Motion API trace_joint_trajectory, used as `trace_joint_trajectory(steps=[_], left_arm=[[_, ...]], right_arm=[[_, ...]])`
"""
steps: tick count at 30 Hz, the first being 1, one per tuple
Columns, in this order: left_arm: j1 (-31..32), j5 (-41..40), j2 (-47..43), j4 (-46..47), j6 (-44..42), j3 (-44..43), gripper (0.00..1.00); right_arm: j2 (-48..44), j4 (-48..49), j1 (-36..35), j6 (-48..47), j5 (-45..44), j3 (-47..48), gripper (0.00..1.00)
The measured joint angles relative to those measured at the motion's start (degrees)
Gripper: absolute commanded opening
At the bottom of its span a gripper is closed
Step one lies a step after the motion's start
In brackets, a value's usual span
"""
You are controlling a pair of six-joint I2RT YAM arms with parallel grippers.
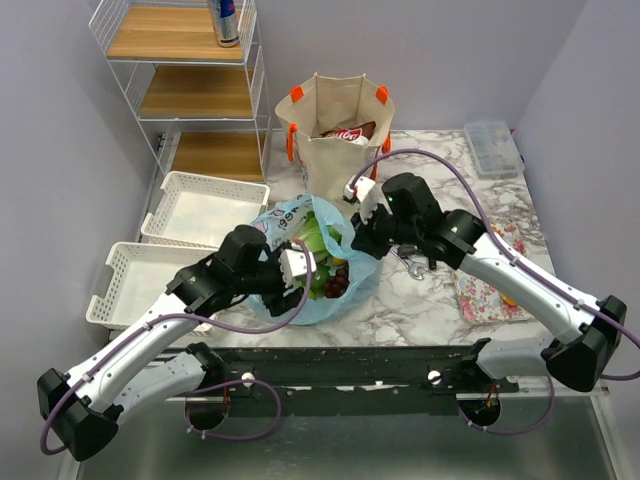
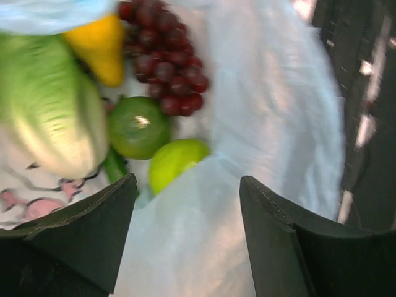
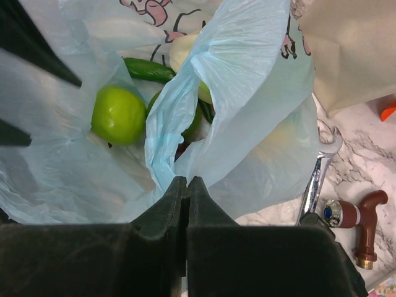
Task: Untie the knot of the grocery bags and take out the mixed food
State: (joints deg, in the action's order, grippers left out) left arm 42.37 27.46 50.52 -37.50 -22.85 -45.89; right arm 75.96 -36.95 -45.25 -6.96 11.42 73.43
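The light-blue plastic grocery bag (image 1: 345, 290) lies open at the table's middle, showing lettuce (image 2: 49, 111), dark grapes (image 2: 167, 62), a yellow fruit (image 2: 99, 46), two green fruits (image 2: 139, 127) and a cucumber (image 3: 148, 70). My right gripper (image 3: 187, 182) is shut on a crinkled fold of the bag's rim (image 3: 167, 124) at the far right side (image 1: 352, 238). My left gripper (image 2: 189, 185) stands open over the bag's near wall (image 2: 266, 111), holding nothing. The beige tote (image 1: 330, 150) with orange handles stands behind, a snack packet (image 1: 350, 132) in it.
A wrench (image 3: 318, 173) and a brown tap fitting (image 3: 365, 229) lie right of the bag. Two white baskets (image 1: 205, 210) sit at left. A wire shelf (image 1: 180, 90) holds a drink can (image 1: 226, 22). A clear box (image 1: 492, 148) and a floral cloth (image 1: 485, 295) lie at right.
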Motion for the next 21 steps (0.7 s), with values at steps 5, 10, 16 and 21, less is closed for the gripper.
trace_joint_trajectory(steps=[5,10,16,21], left_arm=[[-4.35,-5.4,-2.75,8.37,5.57,0.98,0.63],[-4.13,-8.55,1.14,16.24,6.19,0.57,0.68],[-3.34,-14.12,12.96,25.44,3.06,1.97,0.8],[-3.34,-18.05,21.92,30.27,-0.52,2.03,0.83]], right_arm=[[-5.14,2.64,0.0,-0.87,-0.17,-4.2,0.01],[-9.05,4.57,-0.02,-0.59,-1.84,-7.08,0.01],[-11.26,6.97,0.0,1.88,-6.51,-8.2,0.01],[-12.63,8.13,0.79,4.13,-8.26,-10.6,0.01]])
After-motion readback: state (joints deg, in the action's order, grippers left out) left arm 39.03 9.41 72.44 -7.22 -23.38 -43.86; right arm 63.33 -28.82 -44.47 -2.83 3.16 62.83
